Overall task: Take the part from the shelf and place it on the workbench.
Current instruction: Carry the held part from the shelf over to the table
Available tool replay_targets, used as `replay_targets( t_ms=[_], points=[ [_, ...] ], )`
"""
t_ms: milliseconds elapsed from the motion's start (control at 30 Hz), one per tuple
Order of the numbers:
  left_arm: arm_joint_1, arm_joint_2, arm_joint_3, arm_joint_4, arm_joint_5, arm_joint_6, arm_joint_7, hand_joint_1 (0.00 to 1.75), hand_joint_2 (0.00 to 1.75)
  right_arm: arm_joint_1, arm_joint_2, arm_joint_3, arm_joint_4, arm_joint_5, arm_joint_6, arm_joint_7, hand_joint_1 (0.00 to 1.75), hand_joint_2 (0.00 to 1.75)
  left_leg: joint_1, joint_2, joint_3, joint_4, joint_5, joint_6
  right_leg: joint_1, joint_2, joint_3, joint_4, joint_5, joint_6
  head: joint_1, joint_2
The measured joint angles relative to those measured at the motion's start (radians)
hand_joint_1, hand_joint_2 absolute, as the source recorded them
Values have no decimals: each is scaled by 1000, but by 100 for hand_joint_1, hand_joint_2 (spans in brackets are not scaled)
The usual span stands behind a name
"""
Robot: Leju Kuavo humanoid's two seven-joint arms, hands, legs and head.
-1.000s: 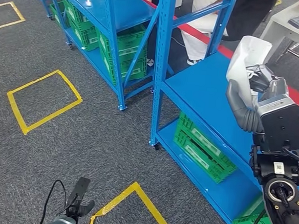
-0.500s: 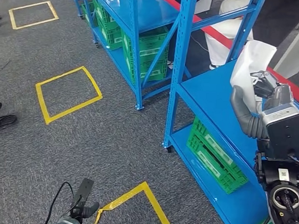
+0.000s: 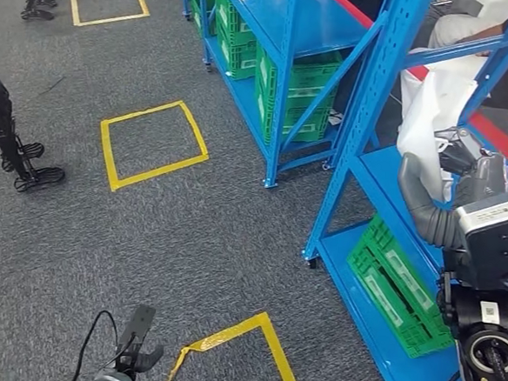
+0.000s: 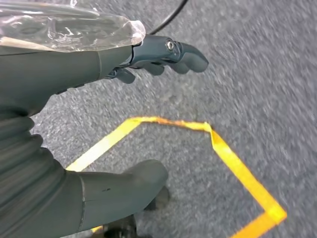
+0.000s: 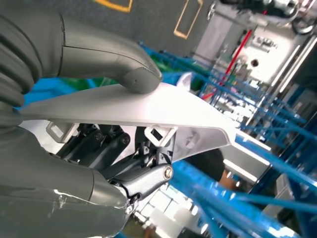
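In the head view, the right hand [image 3: 451, 174] stands at three o'clock, raised in front of the blue shelf [image 3: 383, 95]. It grips the white part [image 3: 435, 112], a thin moulded panel that rises from the hand toward one o'clock. The thick grey thumb presses one face of the panel and the darker fingers [image 3: 456, 157] close on the other face, so the part is clear of the shelf board and carried in the hand. A green crate [image 3: 399, 288] sits on the lowest shelf level at four o'clock, below the hand. A second blue shelf [image 3: 282, 35] with green crates stands at twelve o'clock. Yellow tape squares [image 3: 153, 144] mark the grey carpet at ten o'clock. The left hand [image 3: 137, 348] hangs low at seven o'clock above a taped corner.

In the left wrist view, the left hand [image 4: 123, 119] holds nothing; its thumb and dark fingers [image 4: 168, 52] are spread apart over the carpet and the yellow tape [image 4: 224, 153].

In the right wrist view, the right hand [image 5: 112, 124] pinches the part [image 5: 149, 111]: the thumb lies on one flat face, the dark fingers [image 5: 145, 181] press the ribbed opposite face, and the panel runs out beyond the fingertips toward blurred blue shelf beams [image 5: 261, 198].
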Motion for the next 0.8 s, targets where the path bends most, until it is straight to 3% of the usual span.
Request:
replay_targets(
  t_ms=[33, 67, 100, 167, 233, 300, 367, 433, 500, 567, 600, 633, 667, 733, 800],
  points=[
    [1, 0, 0, 0, 1, 0, 0, 0, 175, 9, -2, 0, -5, 2, 1, 1, 175, 175, -1, -11, 0, 0, 0, 3, 0, 8, -33, 70, -27, 1, 1, 0],
    [4, -1, 0, 0, 3, 0, 0, 0, 175, 18, -3, 0, -9, 4, 1, 1, 175, 175, -2, -23, 1, 1, -1, 4, 1, 12, -56, 114, -37, 1, 2, 0],
    [7, -1, 0, 0, 4, 0, 0, 0, 175, 25, -4, 0, -13, 5, 2, 1, 175, 175, -3, -36, 1, 3, -1, 4, 0, 14, -62, 120, -26, 0, 2, 0],
    [12, -2, 0, 0, 5, 1, 0, 0, 175, 29, -5, -1, -21, 8, 3, 2, 175, 175, -3, -63, 2, 8, -3, 3, 0, 26, -21, 15, 47, -6, 3, 0],
    [13, -3, 0, 0, 5, 1, 0, 0, 175, 29, -7, -4, -29, 10, 3, 1, 175, 175, -4, -87, -1, 15, -5, -3, -2, 65, 35, -116, 101, -14, 5, 0],
    [15, -4, 0, 0, 6, 1, -1, 0, 175, 30, -9, -4, -35, 11, 3, 2, 175, 175, 0, -106, -10, 18, -2, -14, 0, 87, 55, -164, 108, -19, 5, 0],
    [20, -3, 0, 0, 6, 2, -1, 0, 175, 30, -9, -4, -41, 11, 4, 1, 175, 175, 5, -119, -15, 16, 1, -26, 1, 69, 61, -174, 112, -24, 5, 0],
    [23, -3, 0, 0, 6, 2, -1, 0, 175, 30, -10, -4, -48, 11, 4, 1, 175, 175, 3, -85, -32, 53, -22, -35, -3, 45, 70, -188, 118, -34, 2, 0],
    [21, -4, 0, 0, 6, 2, -3, 0, 175, 29, -10, -4, -52, 13, 5, 1, 175, 175, 3, -29, -90, 170, -80, -44, -2, 21, 75, -195, 121, -42, -3, 0],
    [20, -4, 0, 0, 6, 2, -4, 0, 175, 30, -10, -4, -55, 15, 6, 1, 175, 175, 8, -8, -152, 293, -124, -52, 0, -3, 74, -195, 120, -44, -4, 0],
    [21, -4, 0, 0, 6, 2, -5, 0, 175, 31, -10, -3, -57, 16, 7, 1, 175, 175, 10, -3, -163, 313, -123, -55, 0, -15, 75, -195, 119, -44, -4, 0],
    [22, -4, 0, 0, 6, 2, -5, 0, 175, 31, -10, -3, -60, 18, 7, 2, 175, 175, 12, 2, -151, 289, -104, -57, -1, -25, 75, -194, 118, -42, -4, 0],
    [22, -3, 0, 0, 5, 2, -6, 0, 175, 32, -10, -3, -64, 20, 7, 3, 175, 175, 14, 13, -119, 229, -73, -57, -1, -35, 77, -194, 116, -39, -4, 0],
    [19, -2, 0, 0, 1, 2, -6, 0, 175, 32, -10, -4, -76, 26, 6, 7, 175, 175, 11, 56, -41, 82, -18, -52, 2, -53, 81, -193, 111, -31, -7, 0],
    [14, -2, 0, 0, -5, 2, -6, 0, 175, 34, -12, -4, -87, 33, 6, 12, 175, 175, 4, 76, -7, 14, -2, -42, 8, -70, 85, -193, 105, -21, -6, 0]
  ],
)
